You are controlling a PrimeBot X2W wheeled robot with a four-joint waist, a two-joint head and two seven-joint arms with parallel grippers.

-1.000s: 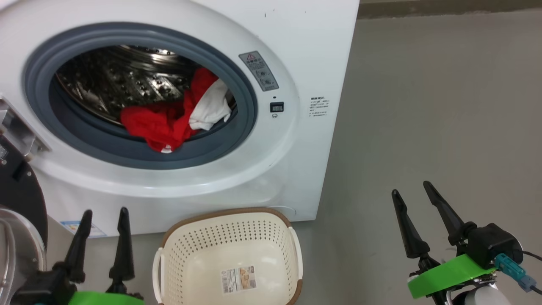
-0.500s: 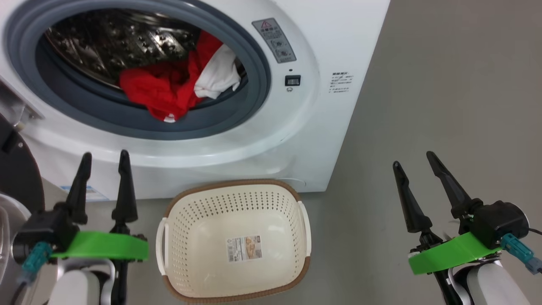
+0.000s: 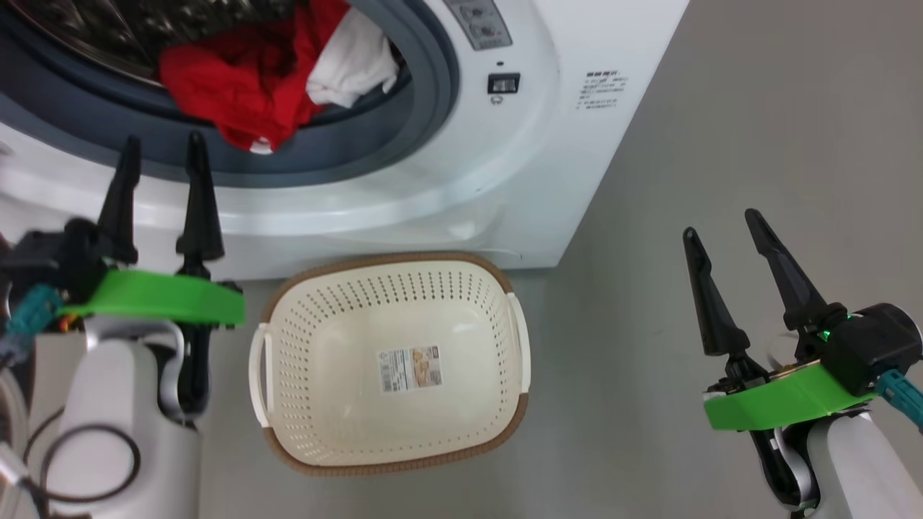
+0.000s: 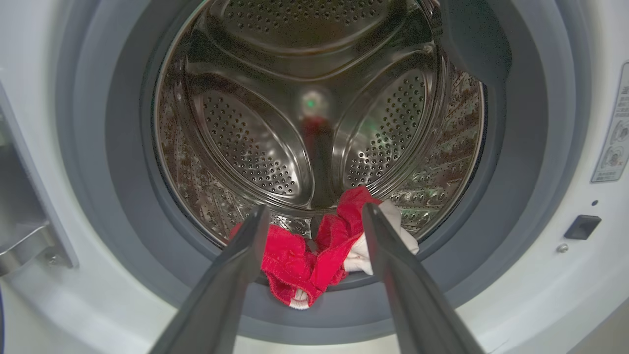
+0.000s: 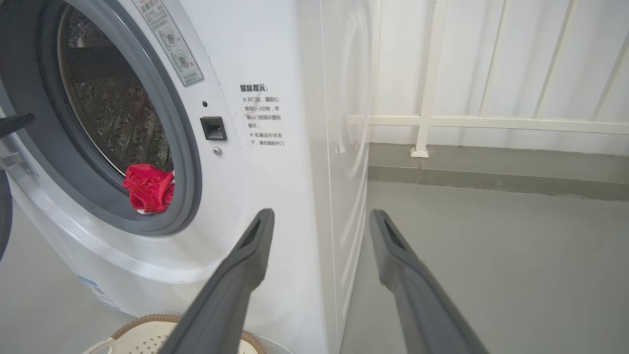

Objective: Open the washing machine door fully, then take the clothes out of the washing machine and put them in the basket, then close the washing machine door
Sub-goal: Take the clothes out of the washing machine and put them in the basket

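Big white boxy front-loading washing machine (image 3: 433, 216) stood on grey floor (image 3: 757, 108), round mouth uncovered. Perforated steel drum (image 4: 314, 98) sat inside grey rubber ring (image 4: 530, 196). Small cream perforated plastic basket with brown rim (image 3: 393, 257) sat on the floor just before the machine. Bright red and white cloth garments (image 3: 231, 79) lay at the drum's front lip, red drooping onto the ring. Left gripper (image 3: 162, 140) was spread, gripping nothing, aimed at the garments. Right gripper (image 3: 721, 223) was spread over floor, well apart from the basket.

Head view downward, both wrist views toward the washing machine (image 3: 562, 180)
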